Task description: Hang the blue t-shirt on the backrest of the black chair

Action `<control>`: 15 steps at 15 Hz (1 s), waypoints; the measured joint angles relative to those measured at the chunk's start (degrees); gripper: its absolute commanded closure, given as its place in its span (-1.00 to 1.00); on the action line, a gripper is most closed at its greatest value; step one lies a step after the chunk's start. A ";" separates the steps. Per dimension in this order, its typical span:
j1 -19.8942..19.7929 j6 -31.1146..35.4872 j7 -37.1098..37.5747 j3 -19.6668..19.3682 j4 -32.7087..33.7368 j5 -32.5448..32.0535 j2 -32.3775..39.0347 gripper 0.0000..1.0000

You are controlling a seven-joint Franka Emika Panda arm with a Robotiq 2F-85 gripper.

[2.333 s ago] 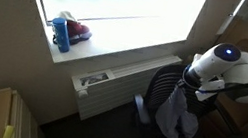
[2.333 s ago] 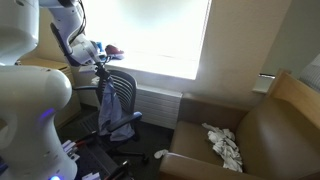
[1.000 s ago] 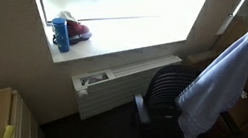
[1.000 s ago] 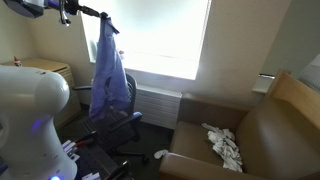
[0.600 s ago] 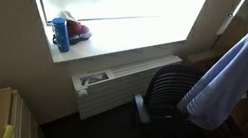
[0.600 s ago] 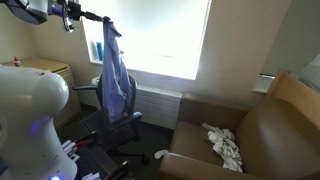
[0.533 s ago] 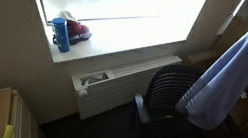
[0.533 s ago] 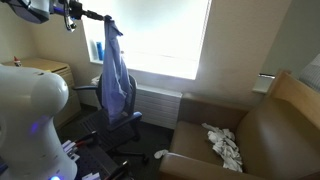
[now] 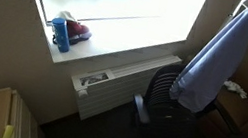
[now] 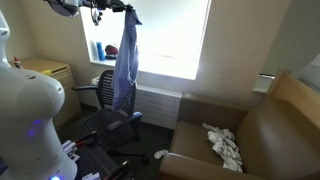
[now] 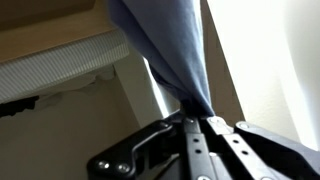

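The wrist view shows the black metal claw pinching the one blue cloth t-shirt; only both exterior views show the one black mesh chair

an office: black swivel chair, brown armchair, heater under window.

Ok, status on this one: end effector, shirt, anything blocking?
End effector shut on blue cotton t-shirt, held high. Shirt hanging full length beside black mesh office chair, not yet draped on it. No obstruction seen.
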 measured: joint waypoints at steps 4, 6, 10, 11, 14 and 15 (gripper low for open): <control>0.21 -6.45 5.82 1.02 9.10 -4.10 8.83 0.98; 0.38 -5.36 3.09 1.64 12.28 -1.14 13.62 0.98; 0.69 -3.14 0.81 1.43 15.72 4.83 24.25 0.98; 0.62 -2.65 0.48 0.89 16.50 6.57 26.91 0.98; 0.10 -0.81 0.33 -1.74 19.90 10.82 33.46 0.98; 0.07 -0.82 1.30 -3.01 21.46 11.21 35.11 0.98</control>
